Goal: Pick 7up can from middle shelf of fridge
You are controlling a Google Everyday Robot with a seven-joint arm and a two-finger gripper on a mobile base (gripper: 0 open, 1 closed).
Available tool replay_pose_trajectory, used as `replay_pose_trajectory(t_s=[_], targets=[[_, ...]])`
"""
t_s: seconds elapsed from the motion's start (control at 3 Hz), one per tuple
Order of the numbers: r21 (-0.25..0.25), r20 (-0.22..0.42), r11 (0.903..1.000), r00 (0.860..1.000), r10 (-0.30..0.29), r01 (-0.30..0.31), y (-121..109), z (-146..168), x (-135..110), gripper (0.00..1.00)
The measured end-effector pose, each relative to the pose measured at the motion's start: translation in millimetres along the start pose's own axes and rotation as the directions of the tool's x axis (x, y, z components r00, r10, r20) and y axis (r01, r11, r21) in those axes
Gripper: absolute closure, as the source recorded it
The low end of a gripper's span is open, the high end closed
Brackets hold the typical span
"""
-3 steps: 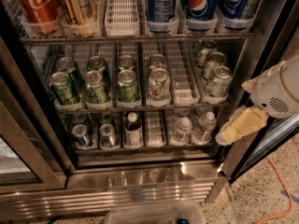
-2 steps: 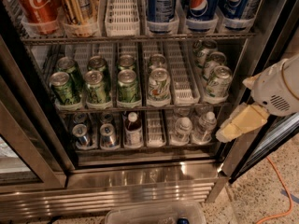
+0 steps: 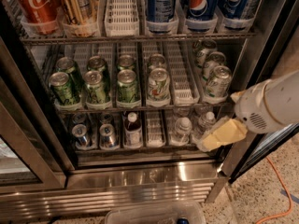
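The 7up can (image 3: 159, 84) stands at the front of the middle shelf (image 3: 140, 109) of the fridge (image 3: 140, 190), in the fourth lane from the left. It is upright, so its long axis runs vertical and the silver top faces up toward the camera. The gripper (image 3: 219, 134) hangs outside the shelves at the right side of the opening, at the height of the lower rack. From the gripper, the can lies at about 10 o'clock, higher and well apart. An empty lane tray (image 3: 180, 78) and a row of pale cans (image 3: 217, 80) stand between them. There is only one arm, so no choice of side arises.

The gripper is spread fully open, though it looks like one yellowish shape. I judge it holds nothing.

The darker green cans (image 3: 126, 85) stand just beside the 7up can at its 9 o'clock. So the approach probably must come straight from the front, after the gripper rises and moves left.
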State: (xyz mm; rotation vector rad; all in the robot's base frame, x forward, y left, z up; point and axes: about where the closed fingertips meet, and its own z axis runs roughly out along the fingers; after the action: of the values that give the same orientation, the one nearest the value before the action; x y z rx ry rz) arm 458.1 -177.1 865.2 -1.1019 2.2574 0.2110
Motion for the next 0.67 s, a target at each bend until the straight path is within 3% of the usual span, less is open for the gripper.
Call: replay_pose_trajectory(t_s=[0.33, 0.67], targets=[[0.017, 0.076, 0.9937, 0.991, 0.109, -0.111, 22.7, 22.9, -1.4, 0.0], [0.064, 0.137, 0.9771, 0.972, 0.193, -0.203, 32.6, 46.9, -3.1, 0.0]])
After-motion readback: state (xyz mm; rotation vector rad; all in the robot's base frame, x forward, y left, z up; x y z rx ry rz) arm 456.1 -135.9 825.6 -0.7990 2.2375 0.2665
